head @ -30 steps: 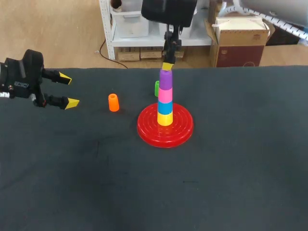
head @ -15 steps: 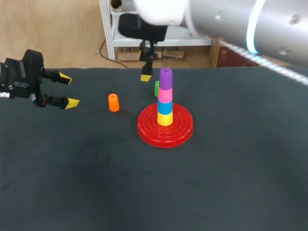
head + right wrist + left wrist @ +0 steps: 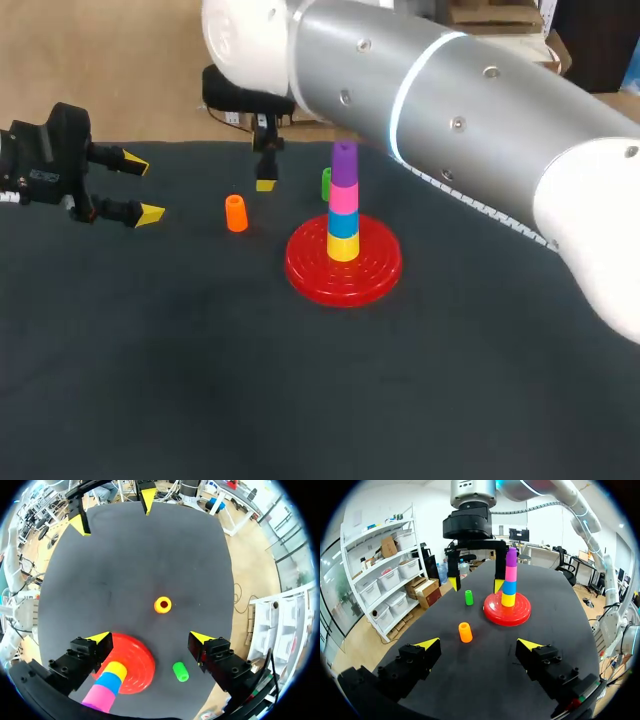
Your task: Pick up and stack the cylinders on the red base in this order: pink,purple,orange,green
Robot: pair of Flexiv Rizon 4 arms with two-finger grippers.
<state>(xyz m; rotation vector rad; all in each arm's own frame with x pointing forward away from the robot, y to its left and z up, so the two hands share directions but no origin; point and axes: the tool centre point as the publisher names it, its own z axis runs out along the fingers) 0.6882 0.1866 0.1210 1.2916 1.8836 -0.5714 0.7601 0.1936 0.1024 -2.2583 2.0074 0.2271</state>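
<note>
I'm swinging my right arm (image 3: 450,110) away from the red base (image 3: 375,270), where the purple cylinder (image 3: 344,165) is now sitting released on the pink cylinder (image 3: 343,198). My right gripper (image 3: 151,639), fingers spread and empty, is nearing the orange cylinder (image 3: 236,213), which is standing on the table left of the base. Orange looks next.

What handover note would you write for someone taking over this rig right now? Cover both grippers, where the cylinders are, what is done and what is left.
Left gripper: open, empty, at the left side of the table.
Right gripper: open, empty, over the table close to the stack, with the orange cylinder ahead of it.
Done: pink cylinder and purple cylinder are stacked on the red base, above a yellow cylinder and a blue cylinder.
Left: orange first, then the green cylinder, which is on the table behind the stack.
</note>
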